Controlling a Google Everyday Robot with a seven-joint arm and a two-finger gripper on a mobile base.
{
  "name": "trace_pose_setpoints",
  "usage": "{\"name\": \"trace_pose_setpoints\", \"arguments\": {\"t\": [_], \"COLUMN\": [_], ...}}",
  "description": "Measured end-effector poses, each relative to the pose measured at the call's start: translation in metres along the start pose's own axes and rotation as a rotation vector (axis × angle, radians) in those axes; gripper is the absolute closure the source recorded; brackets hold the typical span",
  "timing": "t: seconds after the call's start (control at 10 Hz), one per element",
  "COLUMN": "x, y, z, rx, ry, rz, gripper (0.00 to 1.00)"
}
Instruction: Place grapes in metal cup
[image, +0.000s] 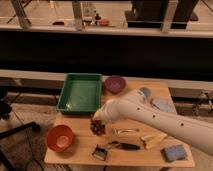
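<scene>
A dark cluster of grapes hangs from my gripper above the wooden table, left of centre. My gripper is at the end of the white arm that reaches in from the lower right, and it sits directly over the grapes, touching or nearly touching them. The metal cup stands at the back right of the table, partly hidden behind my arm.
A green tray and a purple bowl are at the back. An orange bowl is at front left. A silver utensil, a black-handled tool, a yellow item, a blue sponge and a grey cloth lie on the right.
</scene>
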Motion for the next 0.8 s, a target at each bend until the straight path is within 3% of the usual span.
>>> {"name": "trace_pose_setpoints", "arguments": {"t": [0.6, 0.8], "x": [0.0014, 0.0064], "y": [-0.0007, 0.0042], "z": [0.0047, 0.0044], "rx": [-0.041, -0.053], "ry": [0.007, 0.019], "rz": [0.000, 0.016], "gripper": [0.22, 0.20]}}
